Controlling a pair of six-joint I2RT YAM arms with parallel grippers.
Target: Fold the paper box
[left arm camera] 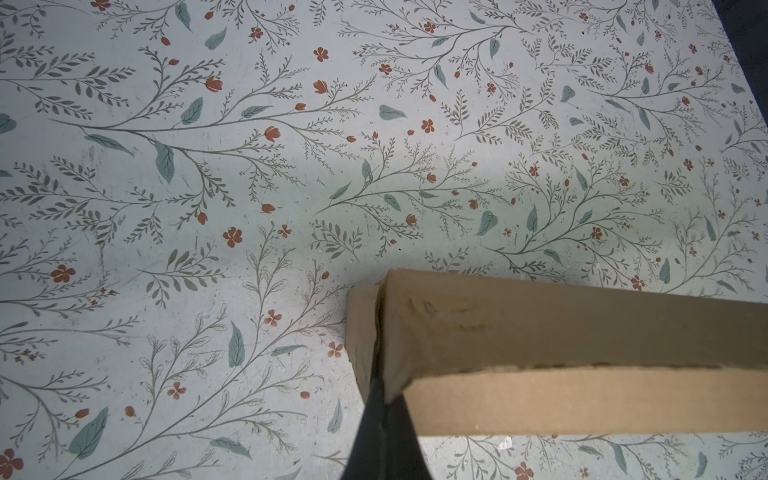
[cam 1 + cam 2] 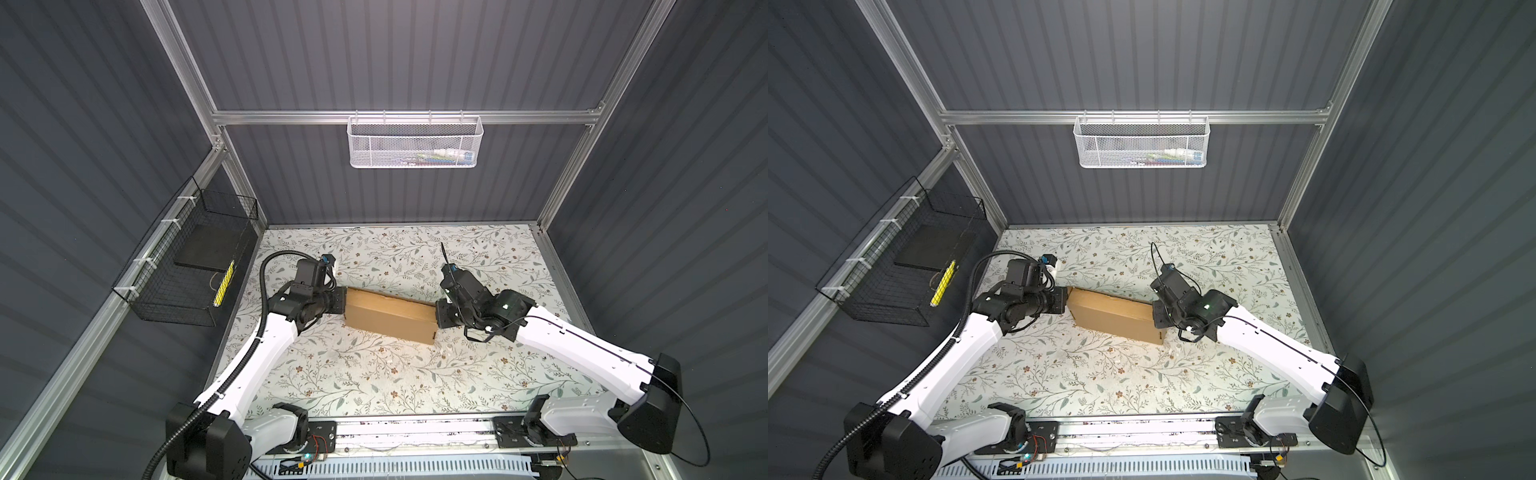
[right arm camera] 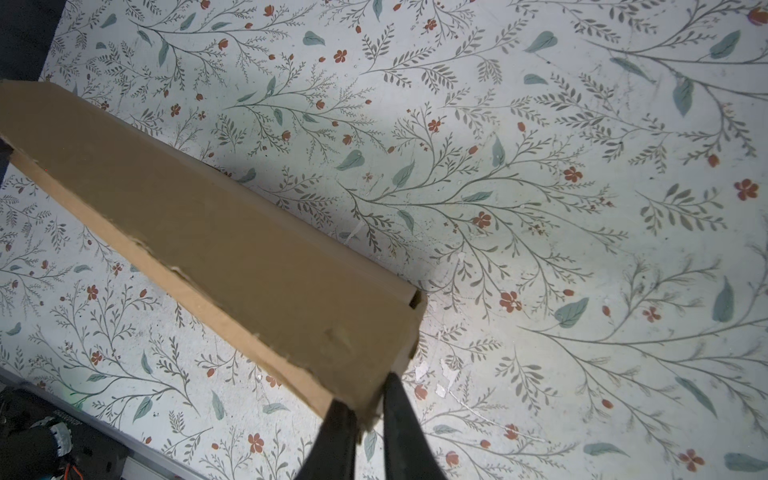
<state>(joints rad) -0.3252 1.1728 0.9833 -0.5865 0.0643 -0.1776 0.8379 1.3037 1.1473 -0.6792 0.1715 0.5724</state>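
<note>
Paper box [image 2: 390, 313] is held folded shut at the middle of the worktop [image 2: 374, 374], left end effector [image 1: 380, 399] pinched on one end and right end effector [image 3: 368, 409] clamped on the opposite corner, evidently bracing both ends square.

No legible txt anywhere

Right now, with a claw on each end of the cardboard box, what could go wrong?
1. The left claw pinches only a corner edge of the paper box; it may slip or tear.
2. Beside the right claw, the end seam shows a gap, so the flap could spring open.
3. Held at both ends, the box may buckle if the claws push together.
</note>
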